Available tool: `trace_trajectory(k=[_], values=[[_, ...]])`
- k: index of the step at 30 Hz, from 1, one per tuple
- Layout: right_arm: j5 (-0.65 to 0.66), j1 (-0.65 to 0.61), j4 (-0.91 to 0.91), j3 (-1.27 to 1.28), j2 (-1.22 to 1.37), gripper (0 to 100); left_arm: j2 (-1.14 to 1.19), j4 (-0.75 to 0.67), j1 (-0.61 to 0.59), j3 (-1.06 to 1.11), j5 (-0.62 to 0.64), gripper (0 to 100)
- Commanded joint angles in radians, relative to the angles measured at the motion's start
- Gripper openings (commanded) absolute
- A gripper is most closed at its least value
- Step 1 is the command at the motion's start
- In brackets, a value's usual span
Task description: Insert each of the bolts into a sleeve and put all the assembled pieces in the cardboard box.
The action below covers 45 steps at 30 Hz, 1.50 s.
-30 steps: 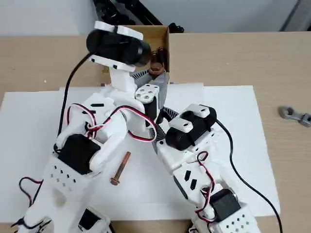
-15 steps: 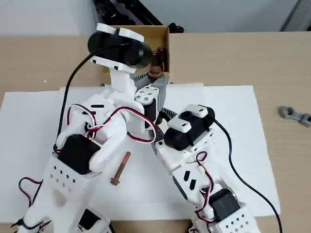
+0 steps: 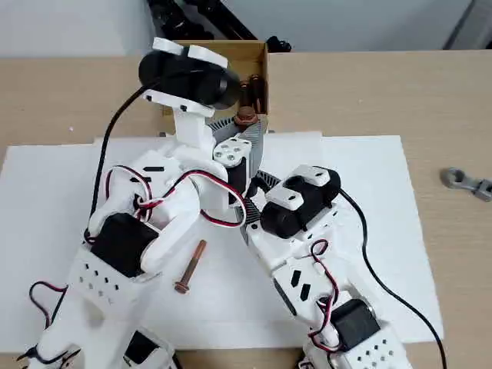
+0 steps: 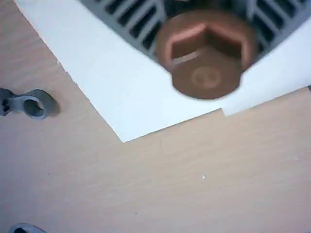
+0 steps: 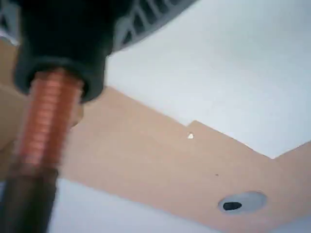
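A copper bolt (image 4: 206, 53) faces the left wrist view head-on, and my left gripper (image 4: 206, 22) is shut on it between grey ribbed fingers (image 4: 131, 19). From above, its head (image 3: 244, 117) lies just in front of the cardboard box (image 3: 258, 55), with a dark sleeve (image 3: 250, 86) at the box's edge. In the right wrist view, a black sleeve (image 5: 60, 43) has copper thread (image 5: 46, 116) coming out of it. My right gripper (image 3: 260, 178), half hidden under the left arm, is shut on that sleeve. A loose bolt (image 3: 191, 267) lies on the white sheet (image 3: 369, 231).
A grey wrench (image 3: 464, 181) lies on the bare wooden table to the right of the sheet, and the left wrist view has the wrench (image 4: 30, 103) too. Both arms crowd the sheet's middle. Black gear stands behind the box.
The left arm's upper part has shifted slightly, and the right arm has edged a little to the left. The held bolt head sits a touch lower. The loose bolt has not moved.
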Motion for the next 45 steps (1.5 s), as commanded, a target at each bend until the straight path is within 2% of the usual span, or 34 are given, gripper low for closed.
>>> trace_trajectory(k=[1,12,23,27,30,33,36,40,45], values=[[0.009,0.004,-0.016,-0.011,-0.015,0.4,-0.028,0.006,-0.002,-0.013,-0.008,7],[0.009,0.035,-0.016,-0.012,-0.008,0.4,-0.02,0.175,-0.002,-0.07,-0.008,15],[0.005,0.035,-0.016,-0.012,-0.007,0.4,-0.026,0.19,-0.002,-0.096,-0.008,15],[0.003,0.038,-0.019,-0.02,-0.005,0.4,-0.018,0.256,-0.008,-0.196,-0.014,15],[0.003,0.044,0.004,-0.075,0.012,0.4,-0.018,0.301,-0.011,-0.262,-0.081,12],[-0.018,0.074,0.048,-0.189,0.113,0.4,-0.017,0.315,-0.011,-0.275,-0.221,0],[-0.074,0.117,0.059,-0.344,0.271,0.4,-0.018,0.316,-0.064,-0.271,-0.252,0],[-0.083,0.13,0.059,-0.54,0.496,0.4,-0.018,0.319,-0.193,-0.268,-0.252,1],[-0.084,0.157,0.051,-0.738,0.777,0.4,-0.026,0.364,-0.31,-0.213,-0.325,1]])
